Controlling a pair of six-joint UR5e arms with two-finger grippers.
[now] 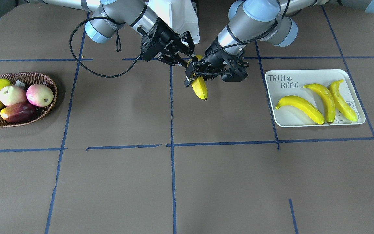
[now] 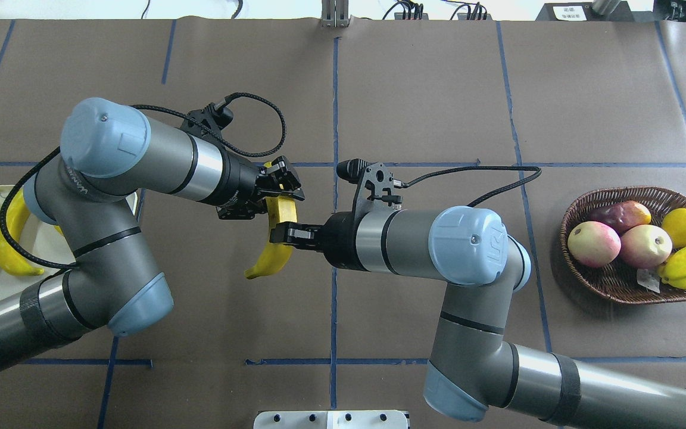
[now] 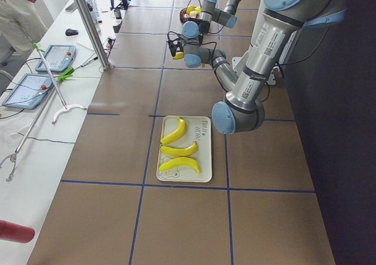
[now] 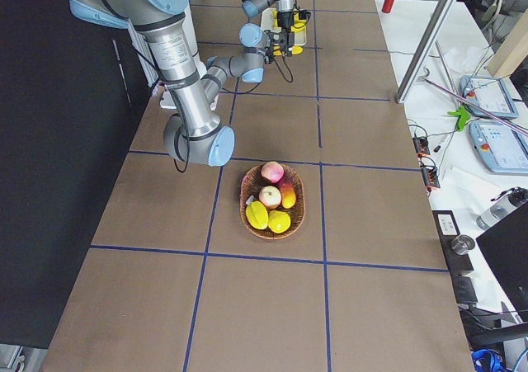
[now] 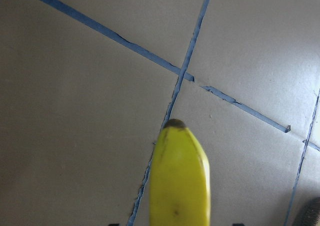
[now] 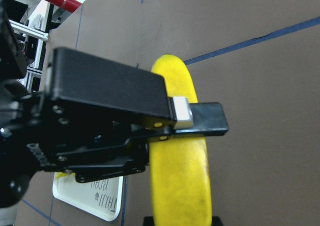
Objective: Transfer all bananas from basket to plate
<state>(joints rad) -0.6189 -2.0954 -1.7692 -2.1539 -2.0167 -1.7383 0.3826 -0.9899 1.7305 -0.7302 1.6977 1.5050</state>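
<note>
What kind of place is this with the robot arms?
Probably a robot testing lab: the left arm and right arm work at a table marked with a blue tape grid, and control tablets lie on the bench beside it.

From overhead, we are seeing the left arm [image 2: 111, 196] reaching in from 8 o'clock, folding at the elbow and pointing its wrist toward 3 o'clock. The right arm [image 2: 468, 244] is reaching in from 4 o'clock, bending upward and aiming its wrist toward 9 o'clock, so the two wrists are facing each other near the middle. The right gripper [image 2: 277, 233] is pinching the banana [image 1: 200, 89], fingers snug against it. The left gripper [image 1: 192, 76] is straddling the same banana, with gaps showing beside its fingertips in its wrist view.
</note>
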